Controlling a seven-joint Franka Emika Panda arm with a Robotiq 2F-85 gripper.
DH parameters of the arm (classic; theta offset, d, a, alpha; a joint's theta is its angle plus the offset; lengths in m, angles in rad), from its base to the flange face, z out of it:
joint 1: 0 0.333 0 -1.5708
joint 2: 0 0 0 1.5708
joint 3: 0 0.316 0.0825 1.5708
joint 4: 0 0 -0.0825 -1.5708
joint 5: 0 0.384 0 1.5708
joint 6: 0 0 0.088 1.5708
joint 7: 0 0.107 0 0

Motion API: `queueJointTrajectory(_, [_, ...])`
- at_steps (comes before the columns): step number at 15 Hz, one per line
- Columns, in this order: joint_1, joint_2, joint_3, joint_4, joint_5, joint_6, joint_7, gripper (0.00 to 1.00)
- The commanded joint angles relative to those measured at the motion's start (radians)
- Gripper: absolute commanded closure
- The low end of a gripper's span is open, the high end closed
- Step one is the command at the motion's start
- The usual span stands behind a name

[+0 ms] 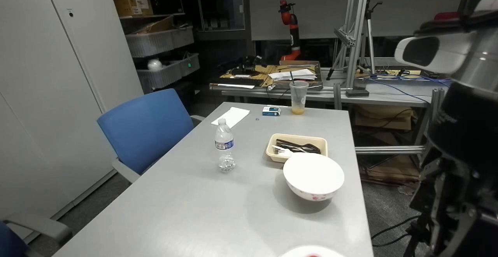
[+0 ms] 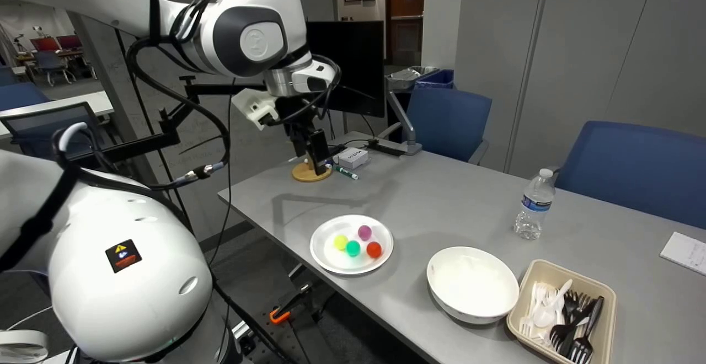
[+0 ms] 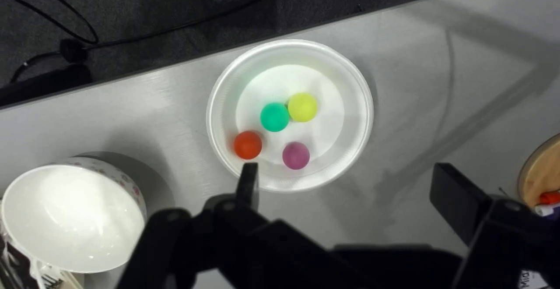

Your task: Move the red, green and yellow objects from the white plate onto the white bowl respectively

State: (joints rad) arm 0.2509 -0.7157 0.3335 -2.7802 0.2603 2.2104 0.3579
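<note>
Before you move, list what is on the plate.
The plate holds a red ball, green ball, yellow ball and purple ball; whatever lies directly beneath them is covered.

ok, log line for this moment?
gripper: open, empty | white plate: red ball, green ball, yellow ball, purple ball | white bowl: empty

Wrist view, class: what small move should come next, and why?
Probably shift the open end effector over the red ball, which sits on the white plate touching neither the green ball nor the purple ball; the white bowl is empty.
</note>
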Motion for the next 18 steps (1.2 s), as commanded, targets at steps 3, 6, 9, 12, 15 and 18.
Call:
queueJointTrajectory(3, [-0.009,0.009,0.003,0.03,-0.011,-0.103,0.057,0.0])
queueJointTrajectory(6, [0.002,0.006,-0.004,0.016,-0.004,-0.08,0.038,0.0])
queueJointTrajectory(9, [0.002,0.007,-0.003,0.016,-0.004,-0.08,0.041,0.0])
queueJointTrajectory(12, [0.001,0.007,-0.003,0.016,-0.004,-0.08,0.041,0.0])
queueJointTrajectory(15, [0.008,0.015,-0.014,0.027,0.009,-0.132,0.041,0.0])
queueJointTrajectory(18, [0.006,0.014,-0.013,0.027,0.023,-0.15,0.057,0.0])
